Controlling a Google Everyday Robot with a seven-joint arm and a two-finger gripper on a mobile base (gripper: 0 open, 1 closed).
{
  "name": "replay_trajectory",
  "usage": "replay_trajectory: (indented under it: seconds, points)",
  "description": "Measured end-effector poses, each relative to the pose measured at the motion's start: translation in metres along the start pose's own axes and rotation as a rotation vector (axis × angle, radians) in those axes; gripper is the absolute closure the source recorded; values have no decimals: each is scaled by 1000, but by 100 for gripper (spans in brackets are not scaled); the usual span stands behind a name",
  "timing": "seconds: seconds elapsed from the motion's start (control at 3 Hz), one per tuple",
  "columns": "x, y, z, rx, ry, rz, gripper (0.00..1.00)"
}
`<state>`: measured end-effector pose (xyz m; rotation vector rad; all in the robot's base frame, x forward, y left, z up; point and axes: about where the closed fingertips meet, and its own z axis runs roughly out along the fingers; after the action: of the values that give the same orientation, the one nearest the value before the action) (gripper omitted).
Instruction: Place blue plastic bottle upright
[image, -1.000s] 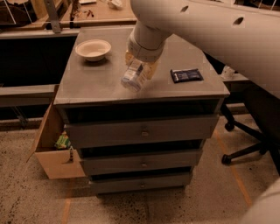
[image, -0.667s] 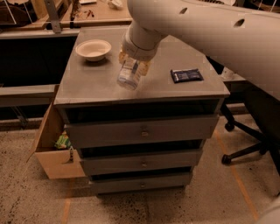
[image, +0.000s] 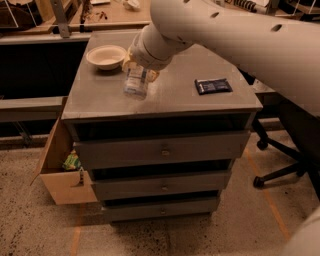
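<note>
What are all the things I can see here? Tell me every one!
blue plastic bottle: one, clear with a pale label, tilted over the cabinet top beside the bowl
bowl: one, cream, back left of the cabinet top
packet: one, dark blue, lying flat on the right of the cabinet top
cabinet: one, grey, three drawers, middle of the view
cardboard box: one, brown, on the floor left of the cabinet, something green inside
office chair: one, black, only partly seen at the right
wooden table: one, tan, behind the cabinet
arm: one, white, reaching in from the upper right
gripper: one, pale yellowish, shut on the bottle above the cabinet top
</note>
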<state>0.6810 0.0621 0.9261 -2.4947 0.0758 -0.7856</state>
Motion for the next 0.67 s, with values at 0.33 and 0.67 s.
replay_trajectory:
  seconds: [0.33,0.67]
  points:
    - [-2,-4,-2,15,-7,-66,100]
    - [-2,-3,-2,14,-6,-68,100]
